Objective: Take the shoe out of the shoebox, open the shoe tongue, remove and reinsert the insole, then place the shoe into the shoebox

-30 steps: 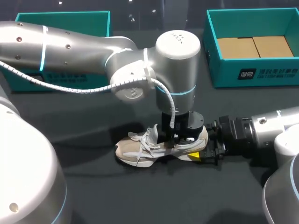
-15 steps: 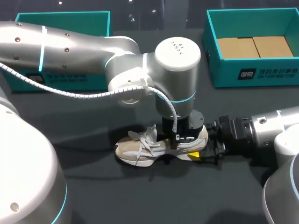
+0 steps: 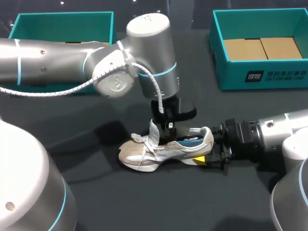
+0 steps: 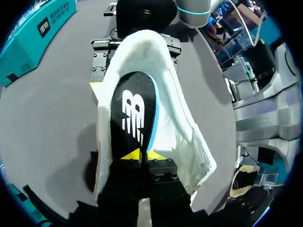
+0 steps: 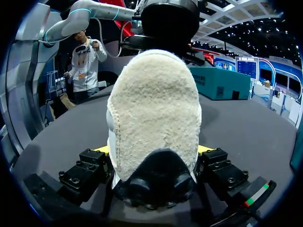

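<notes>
The shoe [image 3: 163, 150] is seen on the counter [image 3: 96, 192], lower middle of the head view, its stiff heel clamped by the right claw [image 5: 152, 156]. The left claw [image 4: 140, 154] is pinched on the insole [image 4: 132, 113], which is judged thin and floppy, best gripped at its edge.

My left gripper [image 4: 140, 154] has its jaws pinched on the near end of the black insole [image 4: 133, 113], whose teal underside shows along one edge inside the white-lined shoe [image 4: 182, 137]. Ahead, my right gripper [image 4: 136, 54] flanks the heel above the dark tabletop [image 4: 47, 118].
</notes>
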`<state>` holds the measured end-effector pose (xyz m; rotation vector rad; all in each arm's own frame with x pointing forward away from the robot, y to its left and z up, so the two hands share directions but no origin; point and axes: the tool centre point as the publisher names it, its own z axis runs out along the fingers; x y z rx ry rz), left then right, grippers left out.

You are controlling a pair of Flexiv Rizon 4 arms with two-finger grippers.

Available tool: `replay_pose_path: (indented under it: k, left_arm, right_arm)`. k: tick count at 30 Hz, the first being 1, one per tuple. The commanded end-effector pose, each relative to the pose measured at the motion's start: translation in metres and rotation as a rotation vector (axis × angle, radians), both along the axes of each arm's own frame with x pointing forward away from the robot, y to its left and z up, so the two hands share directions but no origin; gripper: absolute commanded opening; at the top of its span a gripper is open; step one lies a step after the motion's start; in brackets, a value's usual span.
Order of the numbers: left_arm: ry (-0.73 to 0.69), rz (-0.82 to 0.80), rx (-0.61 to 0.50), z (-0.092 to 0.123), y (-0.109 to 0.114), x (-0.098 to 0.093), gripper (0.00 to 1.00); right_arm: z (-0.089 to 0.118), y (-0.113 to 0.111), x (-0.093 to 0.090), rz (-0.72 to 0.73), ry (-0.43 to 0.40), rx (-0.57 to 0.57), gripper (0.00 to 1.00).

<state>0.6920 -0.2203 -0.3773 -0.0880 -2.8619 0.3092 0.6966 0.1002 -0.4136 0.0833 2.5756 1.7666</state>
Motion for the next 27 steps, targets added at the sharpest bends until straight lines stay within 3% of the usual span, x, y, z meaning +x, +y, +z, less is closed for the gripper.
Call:
replay_pose_path:
  k: [1,12,27]
  left_arm:
    - [0.026,0.002,-0.096,0.010,0.020,0.000,0.00]
    - [0.092,0.002,-0.191,0.028,0.016,-0.003,0.00]
    - [0.055,0.031,-0.246,0.049,-0.028,-0.003,0.00]
  right_arm:
    - [-0.001,0.001,-0.001,-0.002,-0.001,-0.002,0.00]
    - [-0.001,0.001,-0.001,-0.002,-0.001,-0.002,0.00]
    - [-0.001,0.001,-0.001,-0.002,-0.001,-0.002,0.00]
